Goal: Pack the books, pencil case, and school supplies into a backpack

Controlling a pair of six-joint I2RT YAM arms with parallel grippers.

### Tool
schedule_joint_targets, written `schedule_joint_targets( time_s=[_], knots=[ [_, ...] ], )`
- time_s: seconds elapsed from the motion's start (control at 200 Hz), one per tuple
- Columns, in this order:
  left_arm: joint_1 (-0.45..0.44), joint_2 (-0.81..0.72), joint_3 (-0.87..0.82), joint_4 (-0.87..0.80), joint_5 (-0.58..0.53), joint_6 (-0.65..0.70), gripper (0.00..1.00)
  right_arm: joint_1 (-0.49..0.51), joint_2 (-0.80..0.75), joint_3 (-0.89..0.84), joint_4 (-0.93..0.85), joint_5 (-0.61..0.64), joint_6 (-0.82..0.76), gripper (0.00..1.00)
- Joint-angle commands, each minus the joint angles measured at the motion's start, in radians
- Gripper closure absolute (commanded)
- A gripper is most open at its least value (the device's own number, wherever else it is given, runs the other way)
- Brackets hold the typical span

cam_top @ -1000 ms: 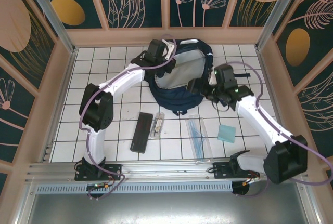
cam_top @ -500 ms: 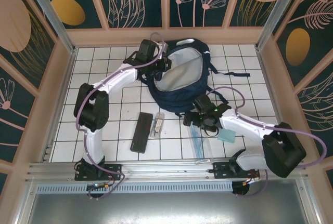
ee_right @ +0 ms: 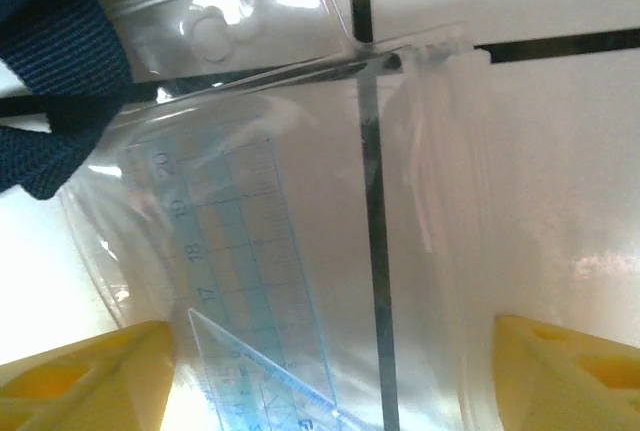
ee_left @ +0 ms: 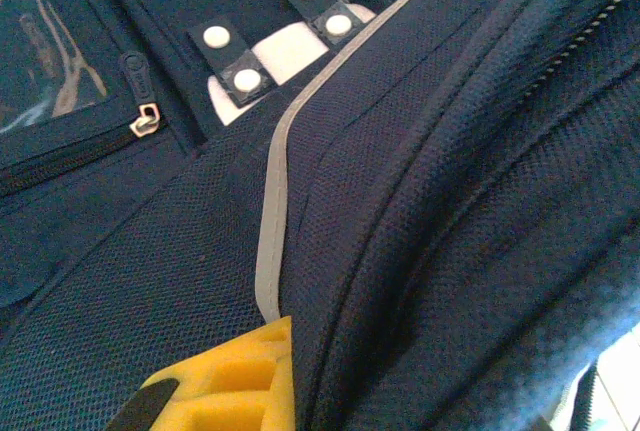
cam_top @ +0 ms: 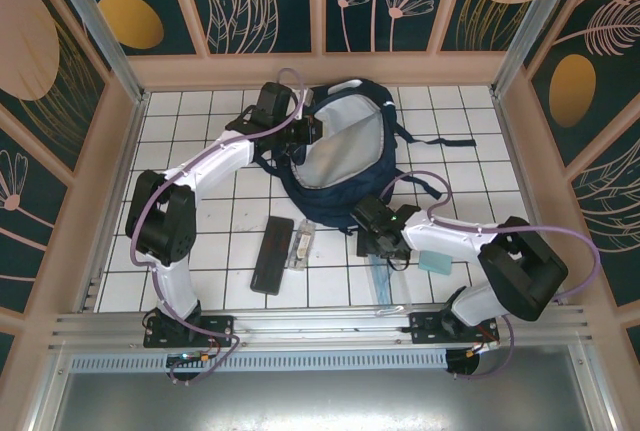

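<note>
- Nearest me, the ruler set (cam_top: 384, 276) lies lengthwise on the white tiled table (cam_top: 200, 281), with its near end close to the front edge. The teal pad (cam_top: 436, 261) sits just to its right, not touching it.
- The right gripper (cam_top: 383, 247) is low over the ruler set's far end — jaws apart, with a yellow finger (ee_right: 90, 376) outside each long edge and the clear plastic lying between them.
- A blue strap end (ee_right: 50, 81) overlaps the ruler set's far corner.
- To the left, past a strip of bare tiles, lies the black pencil case (cam_top: 272, 255). The small clear tube (cam_top: 303, 242) is just beside its right edge.
- Farther back the backpack (cam_top: 345, 156) lies open with its pale lining up and bare tiles on both sides.
- The left gripper (cam_top: 303, 134) is clamped on the backpack's left rim — the fabric folds against its finger (ee_left: 230, 381).
</note>
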Motion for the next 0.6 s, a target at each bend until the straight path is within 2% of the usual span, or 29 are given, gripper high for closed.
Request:
schedule_joint_targets(
  time_s=[0.0,0.08,0.335,0.385,0.505,0.595],
  knots=[
    [0.046,-0.038,0.008,0.134,0.001,-0.059,1.00,0.009,0.051,-0.032,0.061,-0.007,0.000,0.34],
    [0.063,-0.023,0.018,0.143,-0.010,-0.061,1.00,0.009,0.044,-0.031,0.063,-0.002,0.000,0.46],
    [0.097,0.032,0.062,0.149,-0.052,-0.050,1.00,-0.009,0.003,-0.009,0.031,0.010,-0.004,0.60],
    [0.104,0.041,0.071,0.148,-0.052,-0.048,1.00,-0.021,-0.018,-0.003,0.022,0.009,-0.006,0.60],
    [0.116,0.048,0.075,0.153,-0.043,-0.053,1.00,-0.055,-0.091,0.002,0.018,-0.014,-0.006,0.70],
    [0.117,0.045,0.074,0.158,-0.030,-0.058,1.00,-0.100,-0.153,-0.004,0.032,-0.057,-0.010,0.73]
  ],
)
